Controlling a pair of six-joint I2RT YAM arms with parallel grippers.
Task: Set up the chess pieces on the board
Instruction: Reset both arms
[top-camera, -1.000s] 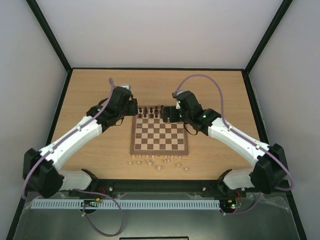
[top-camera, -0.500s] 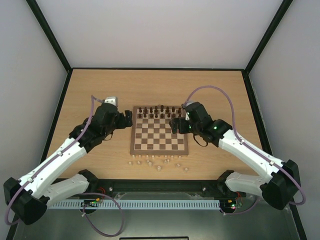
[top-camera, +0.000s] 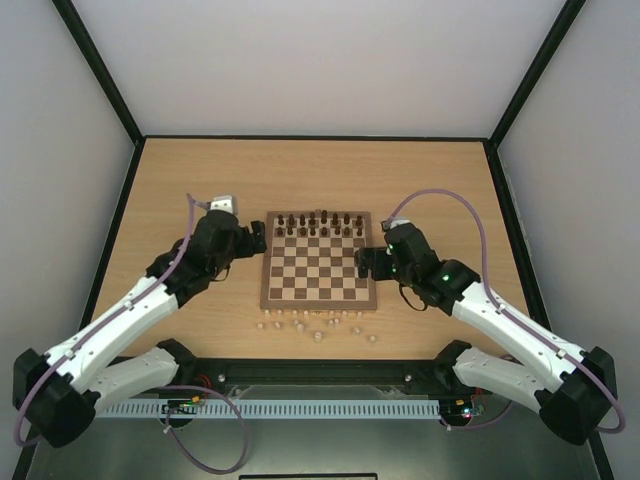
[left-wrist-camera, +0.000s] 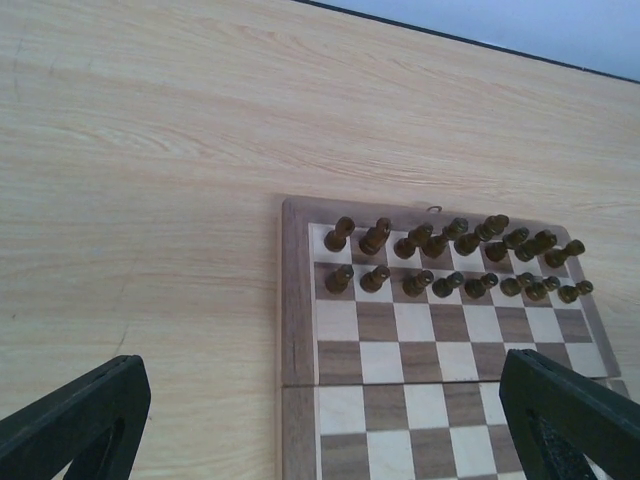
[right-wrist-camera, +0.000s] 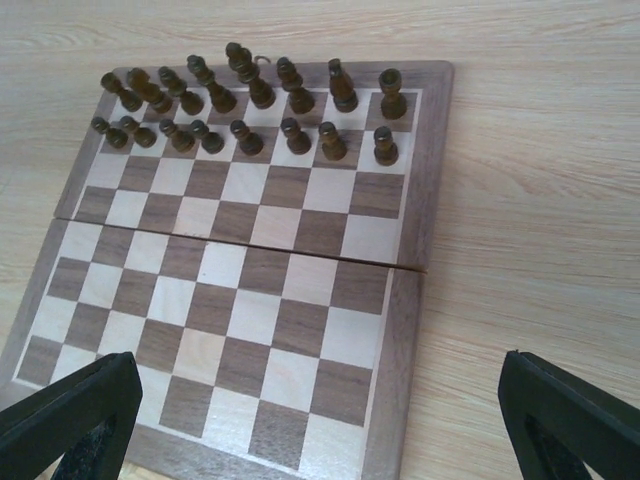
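Note:
The board (top-camera: 320, 278) lies in the middle of the table. The dark brown chess pieces (top-camera: 318, 224) stand upright in two rows along its far edge. My left gripper (top-camera: 254, 240) is open and empty, just off the board's left edge. My right gripper (top-camera: 363, 262) is open and empty, at the board's right edge. In the left wrist view the board (left-wrist-camera: 298, 340) and the dark pieces (left-wrist-camera: 450, 262) lie ahead between the wide-apart fingers (left-wrist-camera: 80, 420). In the right wrist view the board (right-wrist-camera: 412, 330) and the dark pieces (right-wrist-camera: 240, 110) show between the fingers (right-wrist-camera: 570, 425).
Several pale beige pieces (top-camera: 315, 325) lie scattered on the table just in front of the board's near edge. A black frame rims the table, with grey walls on both sides. The arm bases sit at the near edge.
Both arms have drawn back from the board's far corners toward the near side. The left gripper now sits by the left edge, the right one by the right edge. The pieces have not moved.

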